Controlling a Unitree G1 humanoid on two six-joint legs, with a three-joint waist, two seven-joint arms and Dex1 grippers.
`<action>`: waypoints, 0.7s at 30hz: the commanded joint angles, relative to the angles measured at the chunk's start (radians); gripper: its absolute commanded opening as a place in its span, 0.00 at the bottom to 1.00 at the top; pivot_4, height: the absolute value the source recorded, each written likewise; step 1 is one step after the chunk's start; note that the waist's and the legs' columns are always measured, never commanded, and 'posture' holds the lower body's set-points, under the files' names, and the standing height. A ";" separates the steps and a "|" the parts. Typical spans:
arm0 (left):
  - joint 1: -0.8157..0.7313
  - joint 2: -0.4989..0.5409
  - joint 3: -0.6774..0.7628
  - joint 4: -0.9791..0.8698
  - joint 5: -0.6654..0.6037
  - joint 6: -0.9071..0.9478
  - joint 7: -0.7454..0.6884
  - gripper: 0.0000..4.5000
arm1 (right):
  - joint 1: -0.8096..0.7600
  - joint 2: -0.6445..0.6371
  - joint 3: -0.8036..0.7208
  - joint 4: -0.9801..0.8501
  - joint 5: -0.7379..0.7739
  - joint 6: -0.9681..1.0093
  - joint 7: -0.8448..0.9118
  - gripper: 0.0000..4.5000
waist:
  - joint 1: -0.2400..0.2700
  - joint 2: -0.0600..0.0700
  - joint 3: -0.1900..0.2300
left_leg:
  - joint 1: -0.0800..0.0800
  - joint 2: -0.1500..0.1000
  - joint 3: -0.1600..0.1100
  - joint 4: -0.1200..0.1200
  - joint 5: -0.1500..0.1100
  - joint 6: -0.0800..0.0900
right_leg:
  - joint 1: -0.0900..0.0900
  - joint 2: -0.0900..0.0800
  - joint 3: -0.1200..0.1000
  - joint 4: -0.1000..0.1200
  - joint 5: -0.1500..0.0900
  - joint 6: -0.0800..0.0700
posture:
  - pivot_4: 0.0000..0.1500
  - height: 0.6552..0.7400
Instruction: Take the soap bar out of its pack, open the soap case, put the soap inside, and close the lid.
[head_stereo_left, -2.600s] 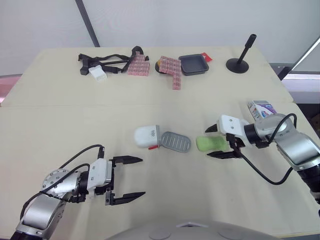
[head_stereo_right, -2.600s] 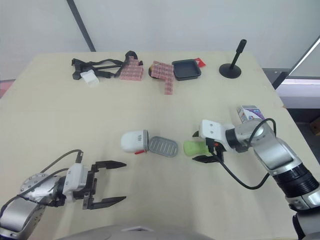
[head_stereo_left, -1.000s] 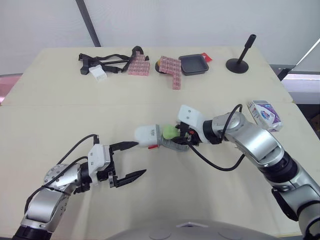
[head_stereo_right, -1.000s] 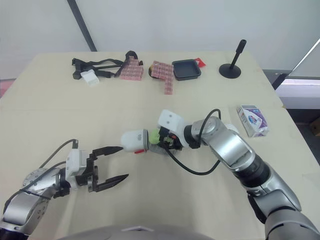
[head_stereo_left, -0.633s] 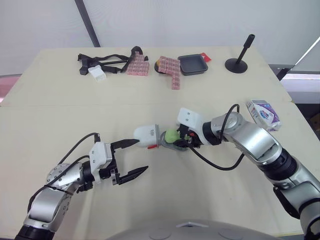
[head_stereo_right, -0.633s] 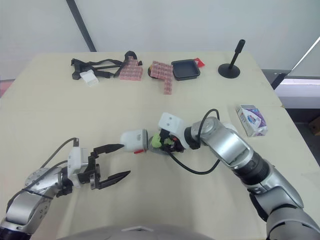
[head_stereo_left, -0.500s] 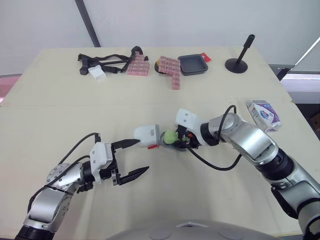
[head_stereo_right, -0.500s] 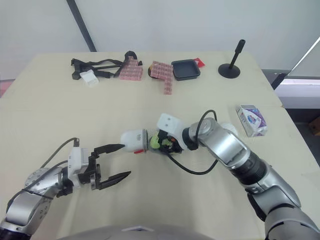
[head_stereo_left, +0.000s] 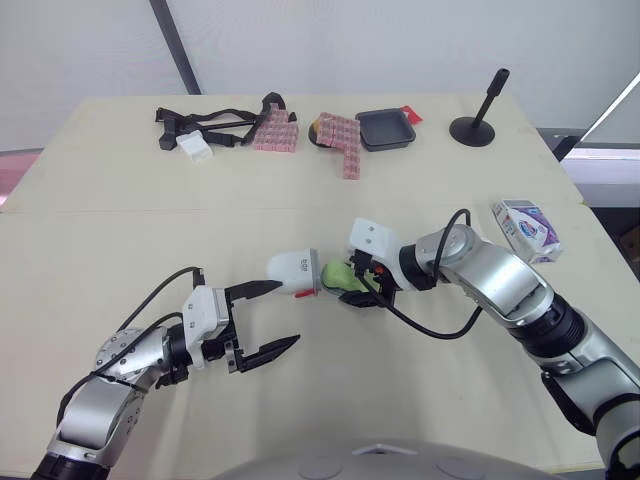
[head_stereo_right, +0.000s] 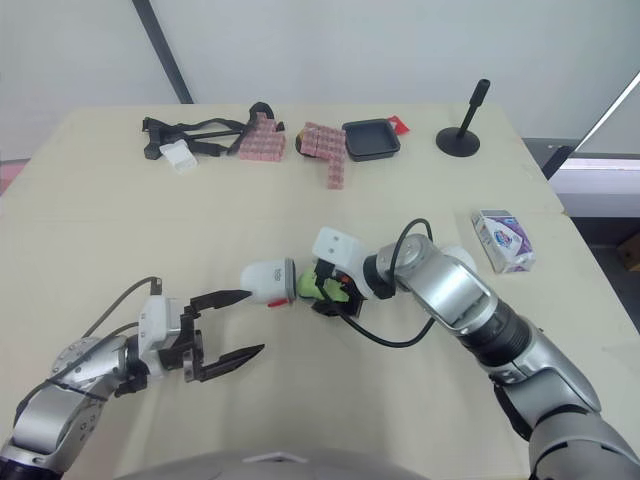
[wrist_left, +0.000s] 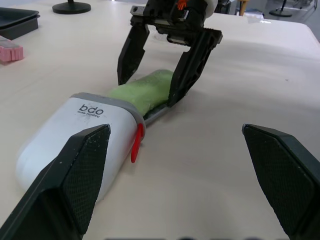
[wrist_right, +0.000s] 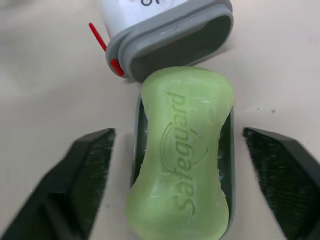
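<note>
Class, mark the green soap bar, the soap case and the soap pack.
soap bar (wrist_right: 182, 165), right wrist view, embossed top face.
soap case (wrist_left: 80, 131), left wrist view, white shell.
soap pack (head_stereo_left: 526, 227), left eye view, top face.

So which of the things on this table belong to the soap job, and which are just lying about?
Job: green soap bar, lying on the grey case base; white case lid; soap pack; right gripper, open astride the soap; left gripper, open.
Lying about: black straps, pink blocks, black tray, black stand.
</note>
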 joint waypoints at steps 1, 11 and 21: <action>-0.006 -0.001 0.000 -0.031 -0.002 0.000 0.004 1.00 | -0.025 -0.006 -0.028 -0.023 0.013 -0.027 0.005 0.99 | 0.000 0.000 0.000 | 0.000 0.000 0.000 0.000 0.000 0.000 | 0.000 0.000 0.000 0.000 0.000 0.000 | 1.00 1.00; -0.045 0.015 -0.004 -0.002 0.003 0.005 -0.016 1.00 | 0.185 -0.033 -0.260 -0.116 0.090 -0.221 0.003 0.99 | 0.016 0.000 0.000 | -0.001 0.000 0.000 0.000 0.000 0.000 | 0.000 0.000 0.001 0.000 0.000 0.000 | 1.00 1.00; -0.132 0.019 -0.004 0.069 0.008 0.011 -0.049 1.00 | 0.678 0.041 -0.527 -0.022 0.097 -0.909 0.082 0.99 | 0.016 -0.002 -0.002 | -0.002 0.002 0.000 0.000 0.000 0.000 | 0.000 -0.002 0.000 -0.001 0.000 0.000 | 1.00 1.00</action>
